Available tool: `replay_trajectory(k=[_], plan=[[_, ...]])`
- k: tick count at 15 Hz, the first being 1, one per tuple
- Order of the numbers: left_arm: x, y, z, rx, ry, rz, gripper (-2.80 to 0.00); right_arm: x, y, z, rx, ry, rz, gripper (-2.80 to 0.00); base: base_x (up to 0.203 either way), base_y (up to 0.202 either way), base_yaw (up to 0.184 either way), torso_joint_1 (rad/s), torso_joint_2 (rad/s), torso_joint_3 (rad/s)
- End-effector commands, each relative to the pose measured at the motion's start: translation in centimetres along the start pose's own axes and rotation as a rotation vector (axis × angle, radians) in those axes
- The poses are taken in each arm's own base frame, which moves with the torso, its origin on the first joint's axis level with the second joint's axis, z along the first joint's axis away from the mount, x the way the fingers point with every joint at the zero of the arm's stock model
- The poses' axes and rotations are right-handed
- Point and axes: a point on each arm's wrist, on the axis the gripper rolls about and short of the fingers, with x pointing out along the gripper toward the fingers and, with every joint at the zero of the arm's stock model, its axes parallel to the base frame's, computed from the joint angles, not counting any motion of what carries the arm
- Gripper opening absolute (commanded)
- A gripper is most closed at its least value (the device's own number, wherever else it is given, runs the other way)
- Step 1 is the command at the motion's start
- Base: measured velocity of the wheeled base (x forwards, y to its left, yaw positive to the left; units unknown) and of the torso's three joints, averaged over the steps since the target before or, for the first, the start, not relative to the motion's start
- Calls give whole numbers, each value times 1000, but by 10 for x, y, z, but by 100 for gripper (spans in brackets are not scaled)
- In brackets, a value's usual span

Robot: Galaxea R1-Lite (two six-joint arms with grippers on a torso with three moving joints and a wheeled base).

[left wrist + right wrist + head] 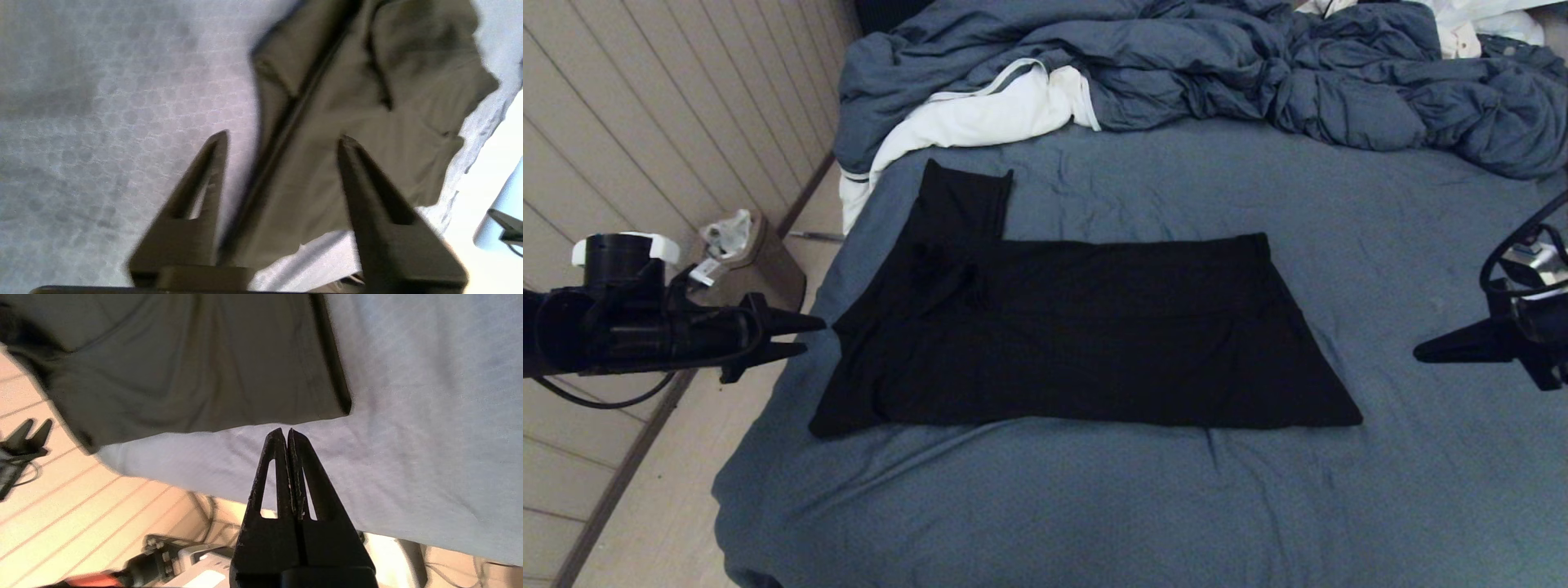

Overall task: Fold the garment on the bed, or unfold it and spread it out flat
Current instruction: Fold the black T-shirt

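Black cotton T-shirt (1086, 335) half-folded, mid blue-grey bed (1339, 506). Left gripper (805, 336) spread beside shirt's left edge; right gripper (1421, 353) pressed together, well right. Best next: pinch both layers, fold evenly.

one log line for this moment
garment: folded, flat on bed | left gripper: open, empty, at left edge | right gripper: shut, empty

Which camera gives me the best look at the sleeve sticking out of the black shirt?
The head view: the sleeve shows whole, lying flat on the bed at the garment's far left corner. The left wrist view catches rumpled folds of the garment's left end, blurred. The right wrist view shows only its near side.
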Motion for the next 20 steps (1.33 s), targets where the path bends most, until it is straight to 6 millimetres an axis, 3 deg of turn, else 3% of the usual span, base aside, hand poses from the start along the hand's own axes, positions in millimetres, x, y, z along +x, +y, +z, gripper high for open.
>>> replay_trajectory(k=[1, 3, 13, 20], plan=[[12, 13, -3, -28, 31, 15, 0, 0, 5, 2, -18, -2, -12, -280, 0, 0, 0, 0, 0, 0], [22, 19, -6, -40, 56, 20, 0, 2, 6, 3, -25, -1, -9, -280, 0, 0, 0, 0, 0, 0], [51, -1, -41, -14, 193, -19, 0, 7, 20, 3, -63, 10, -2, -280, 0, 0, 0, 0, 0, 0], [48, -22, -52, 3, 214, -61, 0, 11, 16, 5, -68, 16, -7, -280, 0, 0, 0, 0, 0, 0]])
